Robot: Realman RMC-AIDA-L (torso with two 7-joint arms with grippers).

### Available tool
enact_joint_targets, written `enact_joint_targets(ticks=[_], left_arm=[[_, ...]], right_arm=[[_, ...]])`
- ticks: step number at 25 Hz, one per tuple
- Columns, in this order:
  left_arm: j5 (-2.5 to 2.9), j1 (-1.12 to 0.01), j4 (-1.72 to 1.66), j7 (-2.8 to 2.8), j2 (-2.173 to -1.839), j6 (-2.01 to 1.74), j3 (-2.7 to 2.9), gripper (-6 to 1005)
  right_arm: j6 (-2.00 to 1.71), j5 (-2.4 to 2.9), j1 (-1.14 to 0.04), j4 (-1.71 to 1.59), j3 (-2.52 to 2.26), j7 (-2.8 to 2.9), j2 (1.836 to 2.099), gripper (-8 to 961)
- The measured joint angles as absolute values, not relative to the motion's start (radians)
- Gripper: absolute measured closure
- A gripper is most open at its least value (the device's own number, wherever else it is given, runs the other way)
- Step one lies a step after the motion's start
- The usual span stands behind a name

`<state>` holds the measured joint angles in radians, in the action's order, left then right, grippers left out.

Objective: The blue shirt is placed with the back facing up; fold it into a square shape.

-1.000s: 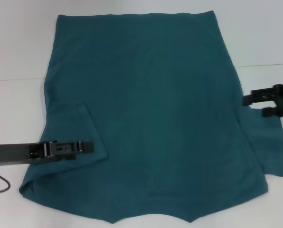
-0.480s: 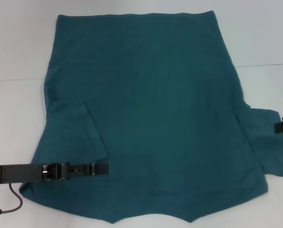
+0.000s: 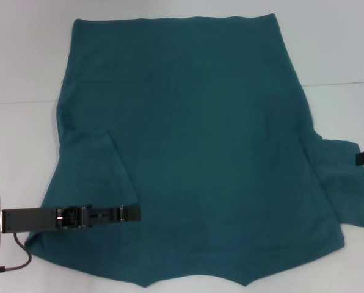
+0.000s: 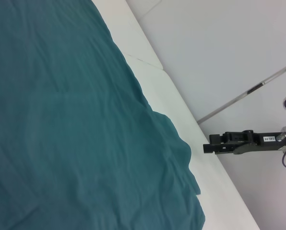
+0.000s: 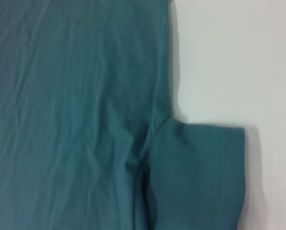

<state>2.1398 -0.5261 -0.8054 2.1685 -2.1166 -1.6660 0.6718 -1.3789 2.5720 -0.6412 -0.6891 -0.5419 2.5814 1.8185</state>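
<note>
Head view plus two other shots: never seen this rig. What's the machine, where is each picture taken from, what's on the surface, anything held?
It is a two-armed robot with a gripper on each arm. One picture looks down from its head; the other two come from cameras on its wrists. A blue shirt lies spread flat on a white table, with its left sleeve folded inward and its right sleeve sticking out. The left gripper reaches over the folded sleeve's lower edge. The right gripper sits at the table's right side, beside the other sleeve. Neither visibly holds anything.
</note>
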Motion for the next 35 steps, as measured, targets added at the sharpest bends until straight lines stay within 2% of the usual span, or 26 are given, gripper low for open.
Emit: enact_joint_targets(ticks=[5,14,24,35], left_arm=[[2.140,-0.526,-0.804,2.171,-2.117,-1.654,0.670,81],[2.140,-0.526,-0.802,2.171,-2.116,-1.643,0.667,82],[2.140,-0.526,-0.802,2.171,-2.117,-1.629,0.667,81],[2.140,-0.526,-0.801,2.168,-2.118,-1.623,0.667,80]], right_arm=[[-1.342,2.571,-0.643,-0.677,-0.543,2.565,1.839,187],[-1.298,2.573,-0.651,-0.634,-0.554,2.559,1.843,193],[-1.258,2.571,-0.646,-0.627,-0.555,2.558,1.864,199],[-1.236,2.567,-0.659,-0.604,-0.551,2.544,1.871,206]])
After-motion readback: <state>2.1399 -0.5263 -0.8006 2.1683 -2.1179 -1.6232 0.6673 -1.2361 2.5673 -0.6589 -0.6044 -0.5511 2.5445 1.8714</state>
